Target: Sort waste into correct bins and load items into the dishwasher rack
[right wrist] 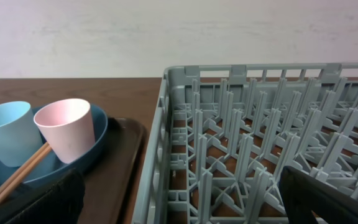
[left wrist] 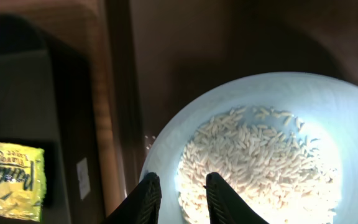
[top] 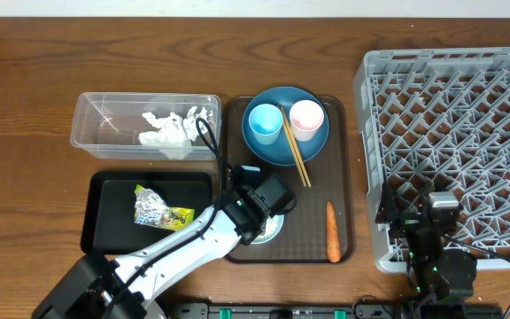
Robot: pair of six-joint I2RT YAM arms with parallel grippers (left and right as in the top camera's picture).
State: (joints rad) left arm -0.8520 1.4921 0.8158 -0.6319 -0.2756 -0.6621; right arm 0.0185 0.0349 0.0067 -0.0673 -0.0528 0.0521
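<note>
left tool [left wrist: 182,180]: low over the light-blue bowl [left wrist: 278,93], fingers a narrow gap apart, one outside the rim at 9 o'clock, the other inside above the rice grains [left wrist: 260,162]; clamped on the rim or only astride it, cannot tell.
light-blue bowl: upright at the 7 o'clock corner of the brown serving tray [top: 343,177], largely hidden under the left arm [top: 193,244] from overhead.
rice grains: white heap in the bowl's pale bottom.
right tool [right wrist: 180,186]: fingers spread wide, nothing between them, at the near edge of the dishwasher rack [top: 467,106].
dishwasher rack: grey lattice crate at 3 o'clock on the table [top: 25,106].
dark-blue plate [top: 273,155]: 12 o'clock end of the brown serving tray, light-blue cup [top: 266,124] at its 9 o'clock, pink cup [top: 306,118] at its 3 o'clock, both mouth up.
chopsticks [top: 296,155]: together between the cups, running toward 5 o'clock, off the plate onto the tray.
carrot [top: 332,232]: 5 o'clock corner of the brown serving tray.
clear tub [top: 96,124]: 10 o'clock on the table, crumpled white napkins [top: 168,131] inside.
black tray [top: 113,221]: just at 6 o'clock of the clear tub, foil wrapper [top: 160,211] with yellow label inside.
</note>
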